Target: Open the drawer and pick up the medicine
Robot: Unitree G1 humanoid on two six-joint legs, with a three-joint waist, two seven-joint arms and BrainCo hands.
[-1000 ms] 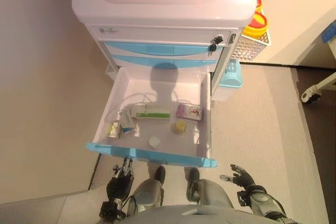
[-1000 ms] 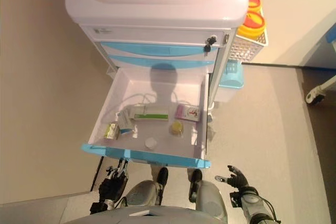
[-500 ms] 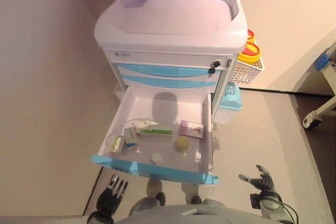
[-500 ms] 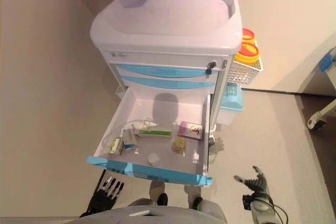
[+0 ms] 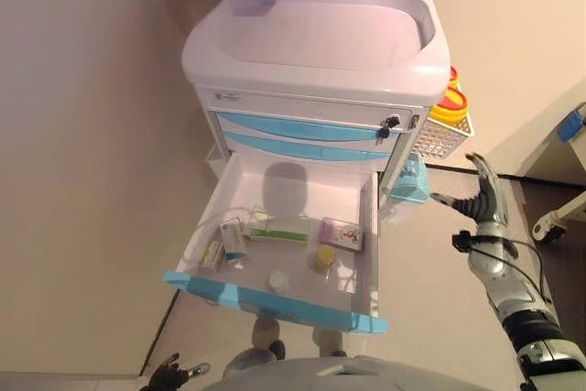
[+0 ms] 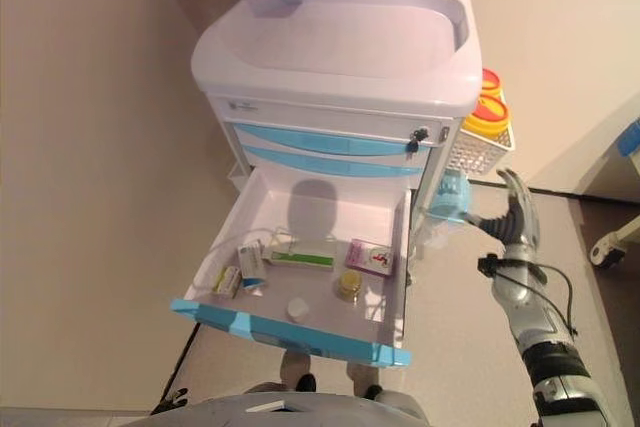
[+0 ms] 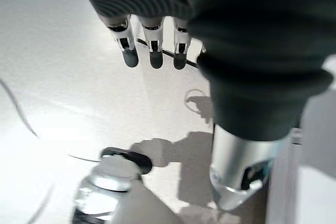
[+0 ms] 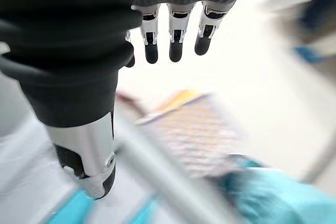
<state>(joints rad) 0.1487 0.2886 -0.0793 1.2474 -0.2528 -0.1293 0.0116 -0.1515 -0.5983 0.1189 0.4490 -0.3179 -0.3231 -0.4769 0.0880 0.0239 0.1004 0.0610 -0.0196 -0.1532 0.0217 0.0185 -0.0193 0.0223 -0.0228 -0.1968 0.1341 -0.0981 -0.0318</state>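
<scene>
Left hand (image 5: 174,374) hangs low by the floor under the open drawer's (image 5: 212,204) blue front edge (image 5: 275,301), fingers straight and holding nothing. Inside the drawer, medicine lies toward the front: small boxes (image 5: 233,237) at the left wall, a long green box (image 5: 277,236), a pink box (image 5: 341,233), two little bottles (image 5: 324,257). Beyond the cart's (image 5: 311,43) right side, the right hand (image 5: 483,199) is raised with spread fingers near the white basket (image 5: 438,138), bare floor (image 5: 430,272) below it.

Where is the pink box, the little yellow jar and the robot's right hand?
pink box (image 5: 341,234), left eye view, middle of its top face
yellow jar (image 5: 324,256), left eye view, its lid
right hand (image 5: 482,200), left eye view, the palm, fingers spread
</scene>
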